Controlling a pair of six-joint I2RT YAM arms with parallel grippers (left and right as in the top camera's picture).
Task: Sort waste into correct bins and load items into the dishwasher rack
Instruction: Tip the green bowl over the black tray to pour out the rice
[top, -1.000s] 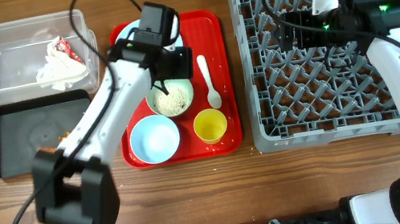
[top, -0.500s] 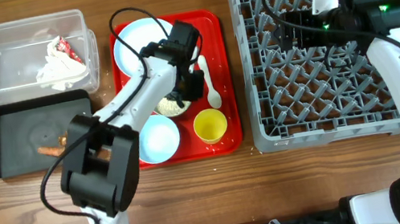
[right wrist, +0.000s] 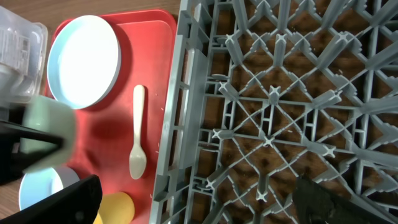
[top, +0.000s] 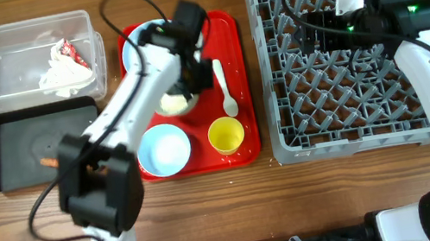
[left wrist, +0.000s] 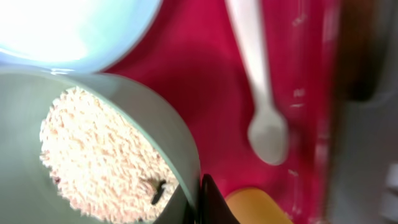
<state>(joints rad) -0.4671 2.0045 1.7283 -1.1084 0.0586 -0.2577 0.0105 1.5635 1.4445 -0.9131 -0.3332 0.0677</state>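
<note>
My left end effector (top: 188,77) is clamped on the rim of the pale-green bowl (left wrist: 165,121) holding rice (left wrist: 93,155), over the red tray (top: 237,82). The black tray (top: 18,149) lies to its left, on this arm's side. The right end effector (right wrist: 199,208) hangs spread over the rack (top: 371,112).

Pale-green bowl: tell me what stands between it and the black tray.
Nothing visible. The left gripper holds the pale-green bowl over the red tray; leftward, only that tray's low rim and bare table precede the black tray. The light-blue bowl sits off that line.
</note>
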